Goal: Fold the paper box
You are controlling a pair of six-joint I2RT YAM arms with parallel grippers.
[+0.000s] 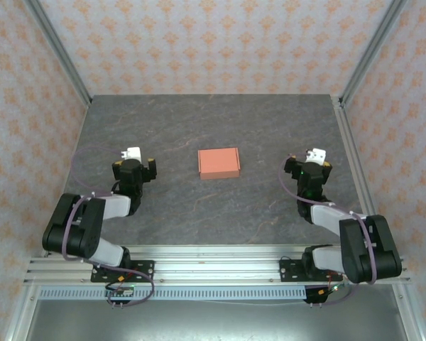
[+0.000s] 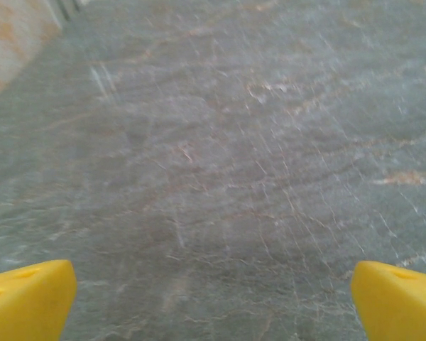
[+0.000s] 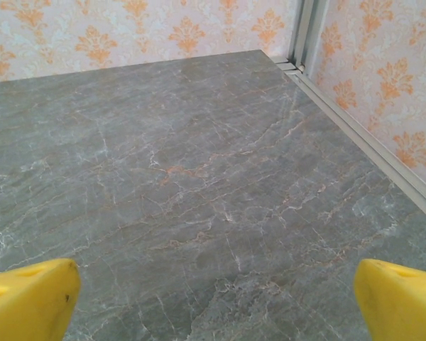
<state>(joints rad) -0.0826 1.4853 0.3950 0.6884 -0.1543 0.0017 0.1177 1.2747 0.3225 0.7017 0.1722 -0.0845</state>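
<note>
The paper box (image 1: 219, 163) is a small salmon-orange rectangular box lying closed on the grey marbled table (image 1: 213, 213), near its middle. My left gripper (image 1: 136, 159) rests low to the box's left, well apart from it. In the left wrist view the left gripper (image 2: 213, 302) is open, its yellow fingertips (image 2: 28, 298) wide apart over bare table. My right gripper (image 1: 314, 160) sits to the box's right, also apart from it. In the right wrist view the right gripper (image 3: 213, 298) stands open, with nothing between its yellow fingertips (image 3: 397, 298).
Patterned walls (image 1: 213, 42) enclose the table at the back and sides, with metal frame posts (image 1: 373, 50) at the corners. An aluminium rail (image 3: 362, 142) runs along the table's right edge. Both arm bases stand on the near rail (image 1: 213, 266).
</note>
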